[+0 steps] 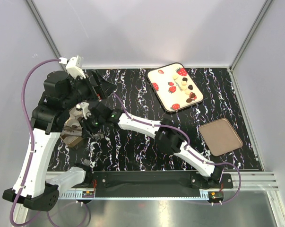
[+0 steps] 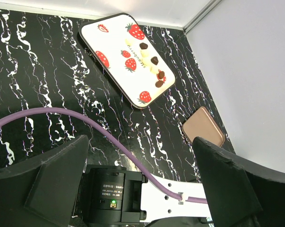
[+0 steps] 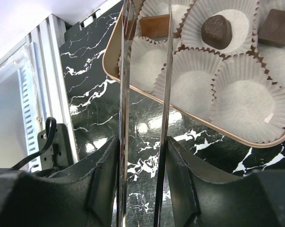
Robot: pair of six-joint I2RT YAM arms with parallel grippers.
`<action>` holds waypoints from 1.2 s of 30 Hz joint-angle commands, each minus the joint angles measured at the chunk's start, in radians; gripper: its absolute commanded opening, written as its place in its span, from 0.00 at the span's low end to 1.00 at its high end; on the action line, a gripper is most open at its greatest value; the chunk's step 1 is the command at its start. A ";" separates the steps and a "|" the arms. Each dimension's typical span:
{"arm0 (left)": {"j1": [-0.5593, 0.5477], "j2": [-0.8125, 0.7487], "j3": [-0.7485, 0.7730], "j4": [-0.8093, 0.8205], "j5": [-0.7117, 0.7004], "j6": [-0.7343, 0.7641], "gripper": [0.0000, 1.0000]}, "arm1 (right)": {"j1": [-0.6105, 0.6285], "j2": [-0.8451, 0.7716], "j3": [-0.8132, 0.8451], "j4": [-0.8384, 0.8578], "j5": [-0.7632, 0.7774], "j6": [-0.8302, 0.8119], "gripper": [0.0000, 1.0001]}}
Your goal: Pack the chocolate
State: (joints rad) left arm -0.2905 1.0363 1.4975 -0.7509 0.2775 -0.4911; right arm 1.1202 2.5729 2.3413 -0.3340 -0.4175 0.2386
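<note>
Chocolate [image 1: 185, 81] on tray [image 1: 164, 80], lid [image 1: 220, 137] nearer, box [image 1: 72, 132] left.

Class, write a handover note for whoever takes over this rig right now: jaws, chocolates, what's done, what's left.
Left gripper: jaws wide open, empty.
Right gripper: jaws apart, nothing between, at the box.
Box: three pieces visible in paper cups, including a dark chocolate.
Strawberry tray: several chocolates waiting.
Done: at least three packed. Left: move the rest; the lid lies apart on the table.
</note>
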 commanded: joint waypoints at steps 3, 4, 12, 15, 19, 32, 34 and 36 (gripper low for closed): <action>0.002 0.005 0.017 0.056 0.025 -0.009 0.99 | 0.009 -0.051 0.010 0.096 0.023 -0.021 0.47; 0.002 0.005 0.017 0.055 0.025 -0.009 0.99 | 0.007 -0.074 -0.002 0.108 0.022 -0.022 0.47; 0.002 0.019 0.105 0.001 0.002 0.031 0.99 | 0.001 -0.129 -0.077 0.161 0.064 -0.036 0.46; 0.002 0.025 0.145 -0.033 -0.026 0.049 0.99 | -0.011 -0.195 -0.172 0.216 0.100 -0.033 0.45; 0.002 0.021 0.170 -0.048 -0.041 0.051 0.99 | -0.043 -0.302 -0.292 0.297 0.097 -0.035 0.44; 0.002 0.001 0.162 -0.097 -0.153 0.072 0.99 | -0.235 -0.605 -0.643 0.250 0.250 -0.041 0.44; 0.002 -0.008 0.138 -0.094 -0.159 0.075 0.99 | -0.284 -0.670 -0.718 0.222 0.301 -0.032 0.45; 0.002 -0.021 0.119 -0.088 -0.169 0.075 0.99 | -0.353 -0.715 -0.746 0.175 0.398 -0.028 0.45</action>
State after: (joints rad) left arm -0.2905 1.0515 1.6314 -0.8650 0.1528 -0.4400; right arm 0.8539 1.9671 1.6333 -0.1165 -0.1871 0.2054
